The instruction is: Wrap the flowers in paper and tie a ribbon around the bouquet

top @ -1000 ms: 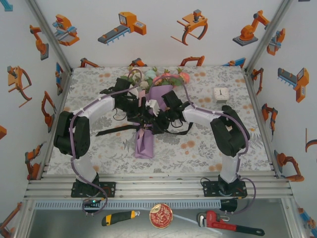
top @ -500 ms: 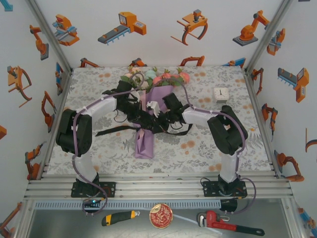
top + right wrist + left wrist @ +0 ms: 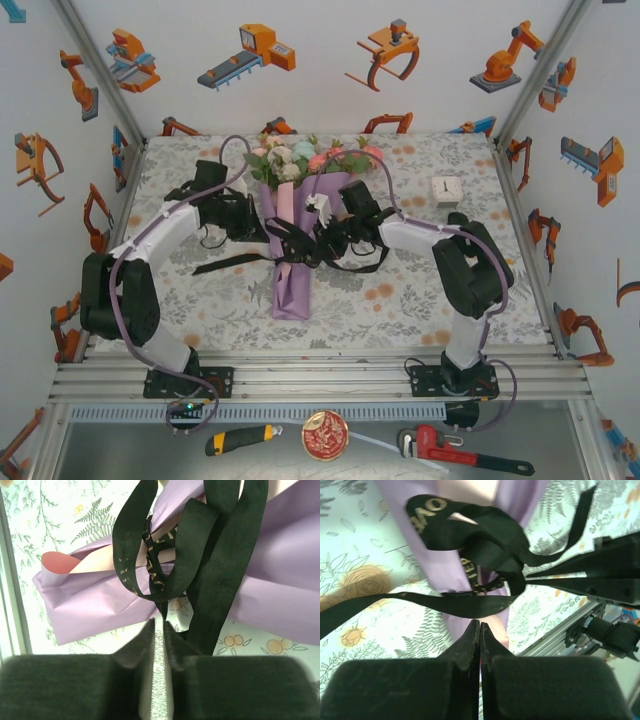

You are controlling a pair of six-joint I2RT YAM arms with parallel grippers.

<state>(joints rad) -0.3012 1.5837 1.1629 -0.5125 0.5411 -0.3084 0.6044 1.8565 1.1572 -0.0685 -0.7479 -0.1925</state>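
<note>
The bouquet lies along the middle of the table: flowers (image 3: 300, 158) at the far end, wrapped in a lilac paper (image 3: 291, 285) cone with a pink inside (image 3: 55, 561). A black ribbon (image 3: 228, 262) with gold lettering is knotted in loops around the cone's waist (image 3: 470, 535) (image 3: 220, 555); one tail trails left over the cloth. My left gripper (image 3: 480, 622) (image 3: 262, 222) sits left of the knot, its jaws a bare slit apart under a ribbon strand, holding nothing. My right gripper (image 3: 159, 622) (image 3: 320, 238) is narrowly open right of the knot, a ribbon edge just at its tips.
A small white box (image 3: 446, 188) stands at the back right of the floral tablecloth. On the shelf below the near rail (image 3: 320, 375) lie a utility knife (image 3: 240, 438), a round tin (image 3: 325, 435) and a red pipe wrench (image 3: 460, 452).
Both grippers closed on the ribbon near the knot, then parted slightly. The left arm has swung out to the left, and the flowers now show more.
</note>
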